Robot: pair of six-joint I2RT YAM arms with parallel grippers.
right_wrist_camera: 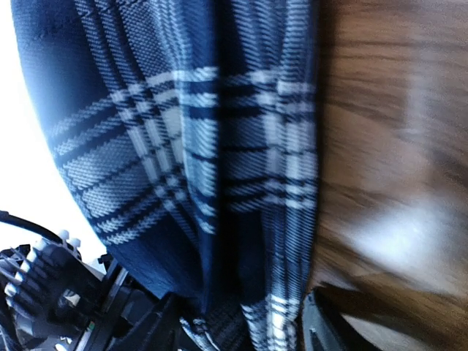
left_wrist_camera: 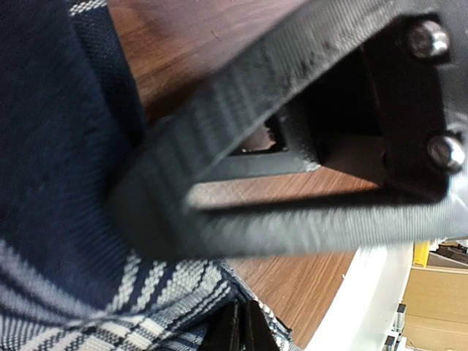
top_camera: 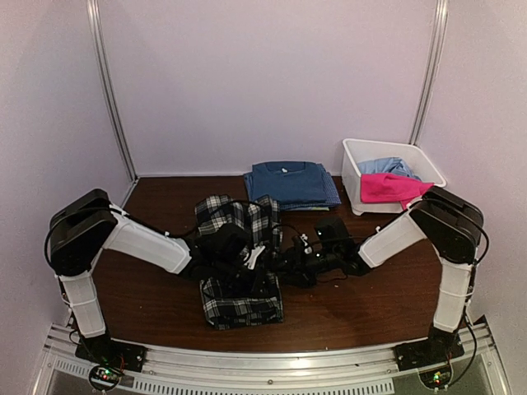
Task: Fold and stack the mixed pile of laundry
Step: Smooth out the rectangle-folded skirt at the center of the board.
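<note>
Nearest the camera in the overhead view, at bottom centre, the wooden bench (top_camera: 148,304) carried the black-and-white plaid shirt (top_camera: 239,309). The shirt lay bunched, one lump toward the lower edge and a second part higher up, toward the middle of the frame. Both arms reached inward and met over the gap between those two parts.

The left end effector (top_camera: 255,262) came in from the left with its jaws together, right against the plaid cloth. Its wrist view showed dark checked fabric filling the left side and bare wood beyond, but not whether any cloth was pinched. The right end effector (top_camera: 303,253) sat just beside it, at the shirt's right edge. Its jaws stood open; its own view was blurred, and showed plaid folds hanging across the left and centre with wood on the right.

Farther back, at upper centre, the dark blue T-shirt (top_camera: 290,183) lay folded flat on the bench. To its right, in the upper right of the frame, stood the white bin (top_camera: 352,177). It held the bright pink piece (top_camera: 389,188) in front and the pale blue piece (top_camera: 385,167) behind.
</note>
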